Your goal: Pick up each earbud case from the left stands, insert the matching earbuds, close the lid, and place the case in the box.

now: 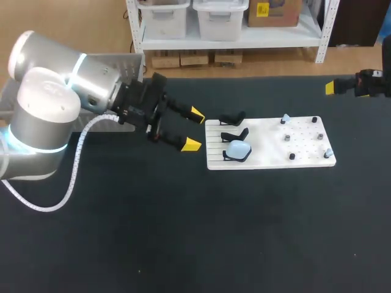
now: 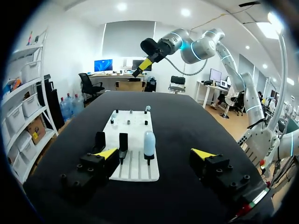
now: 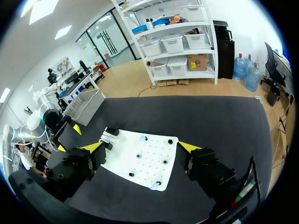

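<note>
Close by 1 earbud case (image 1: 238, 148); left end effector (image 1: 193, 129), jaws apart

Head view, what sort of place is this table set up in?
Probably a robotics lab workbench: the left gripper and right gripper are at a black table, where a white pegged board holds a pale blue earbud case.

Black table (image 1: 183, 244); white board (image 1: 269, 152), grooved in parallel lines at one end, dotted with black pegs (image 1: 292, 156). Pale blue earbud case (image 1: 238, 148) and earbuds (image 1: 285, 118); black stands (image 1: 234, 135). Left gripper (image 1: 194, 129) and right gripper (image 3: 141, 147): black, yellow tips. Left arm (image 1: 49, 91): silver-grey, cyan band; white cable (image 1: 76, 165).
</note>
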Motion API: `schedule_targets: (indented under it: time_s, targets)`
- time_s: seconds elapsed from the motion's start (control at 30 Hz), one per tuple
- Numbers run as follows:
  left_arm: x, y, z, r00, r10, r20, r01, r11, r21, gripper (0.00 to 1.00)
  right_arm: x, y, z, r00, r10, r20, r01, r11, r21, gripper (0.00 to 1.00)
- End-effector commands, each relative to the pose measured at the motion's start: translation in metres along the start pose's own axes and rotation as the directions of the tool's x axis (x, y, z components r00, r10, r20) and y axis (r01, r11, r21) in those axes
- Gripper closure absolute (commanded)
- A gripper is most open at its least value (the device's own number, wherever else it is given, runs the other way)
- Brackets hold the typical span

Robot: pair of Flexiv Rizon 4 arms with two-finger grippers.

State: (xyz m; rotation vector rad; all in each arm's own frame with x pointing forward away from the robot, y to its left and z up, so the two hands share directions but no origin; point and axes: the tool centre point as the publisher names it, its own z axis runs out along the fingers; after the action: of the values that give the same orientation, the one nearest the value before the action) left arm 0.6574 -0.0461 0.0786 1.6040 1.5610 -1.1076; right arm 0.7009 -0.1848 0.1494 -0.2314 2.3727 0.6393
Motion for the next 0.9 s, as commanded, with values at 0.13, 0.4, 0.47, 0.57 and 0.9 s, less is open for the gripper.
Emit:
schedule_targets:
  time_s: [0.13, 0.4, 0.47, 0.57, 0.9]
  targets:
    - [0.004, 0.000, 0.004, 1.000, 0.000, 0.013, 0.000, 1.000, 0.011, 0.00, 0.000, 0.000, 0.000, 1.000, 0.000, 0.000, 0.000, 1.000, 0.000, 0.00]
    - [0.004, 0.000, 0.004, 1.000, 0.000, 0.013, 0.000, 1.000, 0.011, 0.00, 0.000, 0.000, 0.000, 1.000, 0.000, 0.000, 0.000, 1.000, 0.000, 0.00]
    - [0.004, 0.000, 0.004, 1.000, 0.000, 0.013, 0.000, 1.000, 0.011, 0.00, 0.000, 0.000, 0.000, 1.000, 0.000, 0.000, 0.000, 1.000, 0.000, 0.00]
    - [0.004, 0.000, 0.004, 1.000, 0.000, 0.013, 0.000, 1.000, 0.011, 0.00, 0.000, 0.000, 0.000, 1.000, 0.000, 0.000, 0.000, 1.000, 0.000, 0.00]
    - [0.005, -0.004, 0.034, 1.000, 0.014, 0.016, -0.014, 1.000, -0.003, 0.00, 0.000, 0.000, 0.000, 1.000, 0.000, 0.000, 0.000, 1.000, 0.000, 0.00]
